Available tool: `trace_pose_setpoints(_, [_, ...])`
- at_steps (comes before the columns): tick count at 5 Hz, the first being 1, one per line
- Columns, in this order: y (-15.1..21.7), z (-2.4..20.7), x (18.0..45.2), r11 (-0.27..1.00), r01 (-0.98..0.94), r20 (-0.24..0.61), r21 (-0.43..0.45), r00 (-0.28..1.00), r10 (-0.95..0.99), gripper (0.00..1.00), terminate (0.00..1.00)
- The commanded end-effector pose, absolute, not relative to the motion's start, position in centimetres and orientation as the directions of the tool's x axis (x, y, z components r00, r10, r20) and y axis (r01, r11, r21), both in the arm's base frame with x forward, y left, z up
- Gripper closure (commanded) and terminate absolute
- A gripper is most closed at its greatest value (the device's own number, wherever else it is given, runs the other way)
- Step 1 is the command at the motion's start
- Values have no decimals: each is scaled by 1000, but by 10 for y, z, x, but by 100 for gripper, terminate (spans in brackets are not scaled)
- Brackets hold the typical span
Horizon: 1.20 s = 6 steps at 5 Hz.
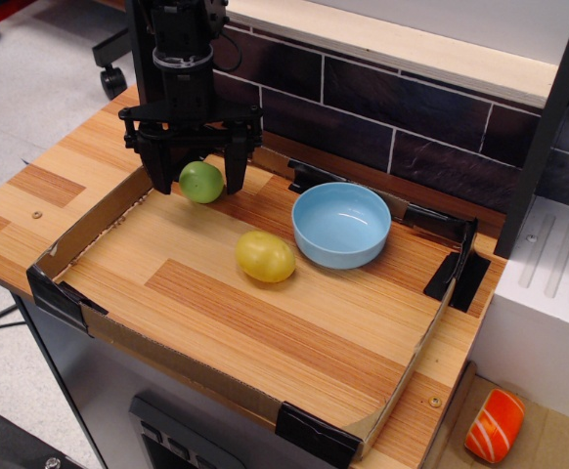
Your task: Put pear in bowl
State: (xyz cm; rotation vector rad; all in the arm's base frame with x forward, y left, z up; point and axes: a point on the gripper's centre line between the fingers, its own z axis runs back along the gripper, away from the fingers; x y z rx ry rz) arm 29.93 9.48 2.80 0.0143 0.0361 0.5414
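Your gripper (198, 183) stood upper left of frame, fingers spread wide either side of the pear (201, 182), which sat on the tray (265, 322). Bowl (341, 225) lay center-right, yellow fruit (265, 256) beside it.

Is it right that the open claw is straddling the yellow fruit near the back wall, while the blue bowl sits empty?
Not quite. In the observation.image view the open gripper straddles the green pear, not the yellow fruit, which lies alone mid-tray, left of and in front of the bowl. The bowl is indeed empty.
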Motion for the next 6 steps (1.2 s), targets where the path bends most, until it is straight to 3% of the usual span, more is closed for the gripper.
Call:
trace_pose_setpoints(1, [103, 30, 310, 861, -508, 29, 36, 861, 507, 0, 0])
trace_pose_setpoints(2, [103, 29, 312, 863, -503, 22, 42, 864, 503, 100, 0])
trace_pose_setpoints(3, [100, 36, 312, 862, -506, 35, 33, 863, 504, 100, 0])
trace_pose_setpoints(6, [49, 98, 291, 873, -483, 37, -71, 873, 486, 100, 0])
